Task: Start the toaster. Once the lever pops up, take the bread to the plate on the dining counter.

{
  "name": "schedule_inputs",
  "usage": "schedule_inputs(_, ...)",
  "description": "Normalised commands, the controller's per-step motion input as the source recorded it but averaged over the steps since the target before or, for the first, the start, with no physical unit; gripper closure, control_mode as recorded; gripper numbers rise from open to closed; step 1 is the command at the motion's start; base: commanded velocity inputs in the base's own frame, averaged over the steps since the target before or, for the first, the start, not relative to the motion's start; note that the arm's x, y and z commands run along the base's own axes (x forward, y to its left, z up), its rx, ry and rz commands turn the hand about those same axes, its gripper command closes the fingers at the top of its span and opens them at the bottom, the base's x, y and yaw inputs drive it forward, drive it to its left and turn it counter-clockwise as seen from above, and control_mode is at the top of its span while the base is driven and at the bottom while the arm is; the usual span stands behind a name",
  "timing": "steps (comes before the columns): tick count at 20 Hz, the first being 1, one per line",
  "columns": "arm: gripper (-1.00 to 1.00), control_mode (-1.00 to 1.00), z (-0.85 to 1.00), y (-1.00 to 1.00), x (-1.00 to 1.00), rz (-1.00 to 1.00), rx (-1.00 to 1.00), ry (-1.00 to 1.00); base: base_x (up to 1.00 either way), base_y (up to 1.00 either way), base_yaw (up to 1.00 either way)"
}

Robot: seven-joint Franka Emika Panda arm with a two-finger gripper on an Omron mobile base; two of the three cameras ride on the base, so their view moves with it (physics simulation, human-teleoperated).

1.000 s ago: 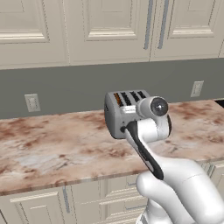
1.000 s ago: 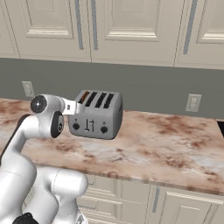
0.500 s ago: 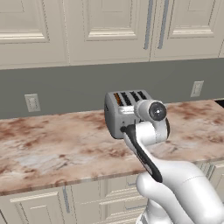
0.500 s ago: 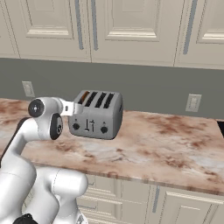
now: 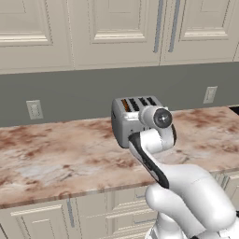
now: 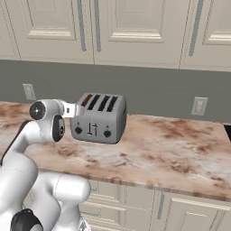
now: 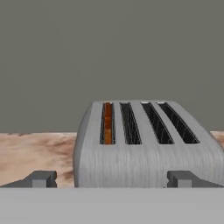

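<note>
The silver-grey toaster (image 6: 99, 118) stands on the marble worktop (image 6: 171, 149) near the grey back wall; its black knobs and thin levers (image 6: 92, 129) face forward. An orange-brown bread slice (image 7: 107, 124) sits in the leftmost slot, also visible from the base cameras (image 5: 125, 104) (image 6: 87, 100). My gripper (image 7: 111, 179) is open, level with the toaster's top and close in front of it, its two fingertips (image 7: 41, 178) spread much narrower than the toaster body, with nothing held. In the left base view my wrist (image 5: 161, 119) covers the toaster's front right. Plate and dining counter are out of view.
Cream wall cabinets (image 5: 116, 32) hang above the worktop. Wall outlets sit on the backsplash left (image 5: 34, 109) and right (image 5: 210, 94) of the toaster. Cream base cabinets (image 6: 149, 203) run below the worktop edge. A dark object (image 6: 228, 131) shows at the far right.
The wrist has shifted slightly left and a little lower, closer to the toaster. The toaster and bread have not moved.
</note>
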Motion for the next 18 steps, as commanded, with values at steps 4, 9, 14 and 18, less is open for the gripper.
schedule_inputs(4, -1.0, -1.0, 0.0, 0.02, 0.4, 0.03, 0.0, 0.0, 0.0, 0.0, 0.0)
schedule_inputs(9, -1.0, -1.0, 0.0, 0.0, 0.39, 0.05, 0.0, 0.0, 0.0, 0.0, 0.0)
schedule_inputs(14, -1.0, -1.0, -0.01, -0.01, 0.28, 0.04, 0.02, 0.0, 0.0, 0.0, 0.0)
schedule_inputs(18, -1.0, -1.0, -0.09, 0.0, 0.14, -0.03, 0.01, 0.0, 0.0, 0.0, 0.0)
